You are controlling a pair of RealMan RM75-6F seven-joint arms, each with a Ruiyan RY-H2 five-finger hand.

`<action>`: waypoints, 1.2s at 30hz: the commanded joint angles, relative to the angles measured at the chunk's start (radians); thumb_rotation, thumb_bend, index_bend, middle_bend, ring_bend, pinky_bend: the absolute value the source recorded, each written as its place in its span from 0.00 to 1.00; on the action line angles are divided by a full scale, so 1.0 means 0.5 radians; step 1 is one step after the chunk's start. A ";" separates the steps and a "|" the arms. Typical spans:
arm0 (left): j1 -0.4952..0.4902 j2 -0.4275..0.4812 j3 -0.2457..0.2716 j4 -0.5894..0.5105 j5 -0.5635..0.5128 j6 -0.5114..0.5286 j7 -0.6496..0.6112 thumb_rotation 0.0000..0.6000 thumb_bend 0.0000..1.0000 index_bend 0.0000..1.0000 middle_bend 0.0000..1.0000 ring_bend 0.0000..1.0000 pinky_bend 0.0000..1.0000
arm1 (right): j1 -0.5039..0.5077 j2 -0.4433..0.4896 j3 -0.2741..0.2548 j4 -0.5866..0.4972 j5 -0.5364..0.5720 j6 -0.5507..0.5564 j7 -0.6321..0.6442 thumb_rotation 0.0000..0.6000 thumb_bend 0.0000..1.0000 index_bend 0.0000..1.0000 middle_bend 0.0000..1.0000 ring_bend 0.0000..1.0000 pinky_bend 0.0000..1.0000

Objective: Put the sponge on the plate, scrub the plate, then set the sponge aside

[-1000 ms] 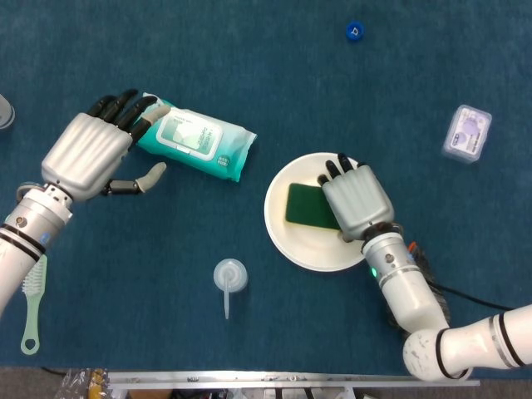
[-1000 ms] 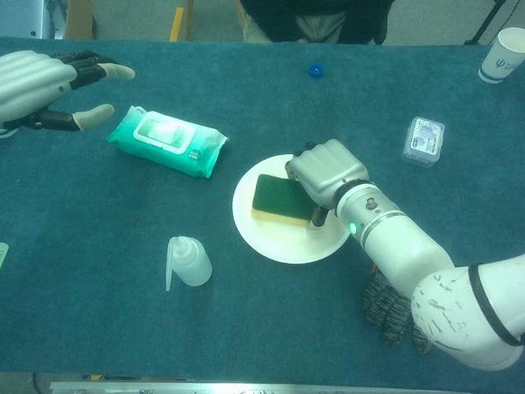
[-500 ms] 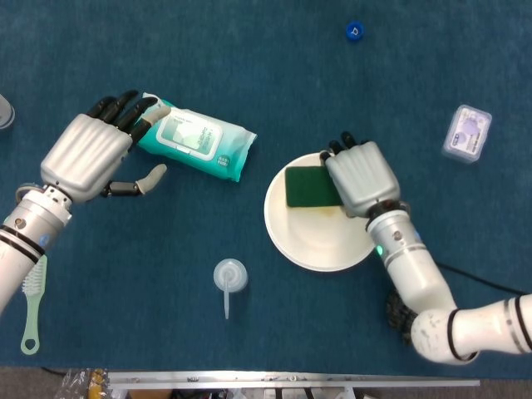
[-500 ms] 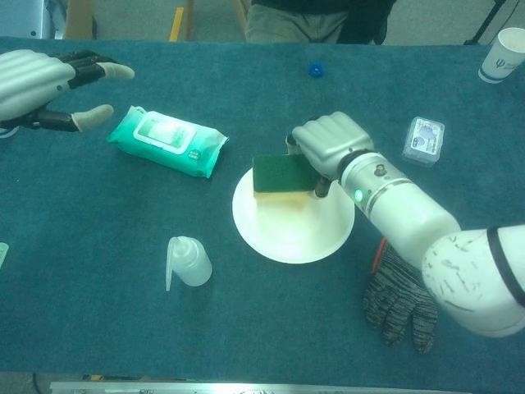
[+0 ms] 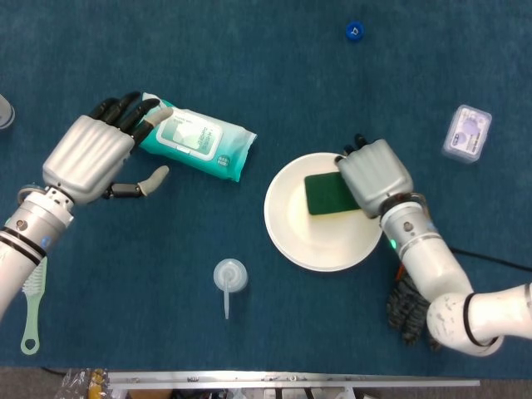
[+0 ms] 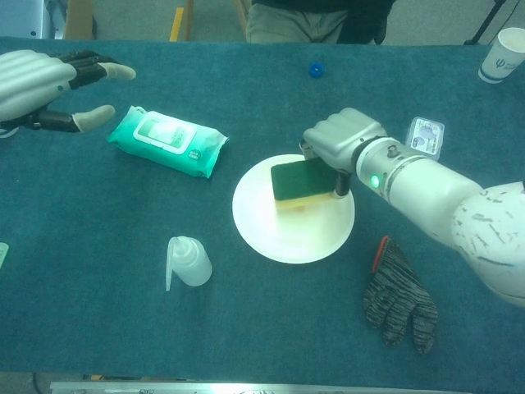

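A white round plate (image 5: 307,241) (image 6: 279,234) lies on the blue table right of centre. My right hand (image 5: 376,174) (image 6: 340,139) grips a green sponge with a yellow underside (image 5: 327,194) (image 6: 297,182), held over the plate's right far part. Whether the sponge touches the plate I cannot tell. My left hand (image 5: 91,158) (image 6: 41,82) hovers at the far left with fingers spread, holding nothing, its fingertips near a wipes pack.
A teal wet-wipes pack (image 5: 195,145) (image 6: 168,139) lies left of the plate. A small squeeze bottle (image 5: 229,278) (image 6: 187,263) lies in front. A dark glove (image 6: 400,300), a clear small box (image 5: 467,133), a blue cap (image 5: 355,32), a paper cup (image 6: 501,54) and a green brush (image 5: 32,307) are around.
My right hand carried the sponge from the plate's left part, back and then to the right, lifting it somewhat. The left hand stayed put.
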 commanded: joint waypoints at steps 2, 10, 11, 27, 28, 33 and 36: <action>-0.002 -0.008 -0.004 -0.005 -0.005 -0.003 0.008 0.06 0.33 0.08 0.07 0.00 0.11 | 0.022 0.063 -0.037 -0.018 0.038 0.011 -0.006 1.00 0.20 0.44 0.29 0.16 0.40; -0.006 -0.042 -0.008 -0.005 -0.010 -0.007 0.022 0.06 0.33 0.08 0.07 0.00 0.11 | 0.062 0.141 -0.133 -0.029 0.084 0.012 -0.025 1.00 0.20 0.44 0.29 0.16 0.40; -0.005 -0.044 -0.008 -0.004 -0.009 -0.005 0.022 0.06 0.33 0.08 0.07 0.00 0.11 | 0.066 0.142 -0.142 -0.027 0.091 0.010 -0.023 1.00 0.20 0.44 0.30 0.16 0.40; 0.021 -0.034 0.003 0.012 0.023 0.019 -0.032 0.06 0.33 0.08 0.07 0.00 0.11 | 0.165 0.003 -0.206 0.079 0.164 -0.021 -0.030 1.00 0.20 0.44 0.29 0.16 0.40; 0.024 -0.031 0.003 0.014 0.027 0.023 -0.038 0.06 0.33 0.08 0.07 0.00 0.11 | 0.173 -0.010 -0.207 0.086 0.163 -0.021 -0.030 1.00 0.20 0.44 0.30 0.16 0.40; 0.035 -0.019 0.007 0.016 0.040 0.034 -0.058 0.06 0.33 0.08 0.07 0.00 0.11 | 0.208 -0.066 -0.204 0.123 0.173 -0.021 -0.040 1.00 0.20 0.44 0.30 0.16 0.40; 0.042 -0.010 0.007 0.011 0.053 0.047 -0.066 0.07 0.33 0.08 0.07 0.00 0.11 | 0.238 -0.071 -0.214 0.125 0.174 -0.001 -0.078 1.00 0.20 0.44 0.30 0.16 0.40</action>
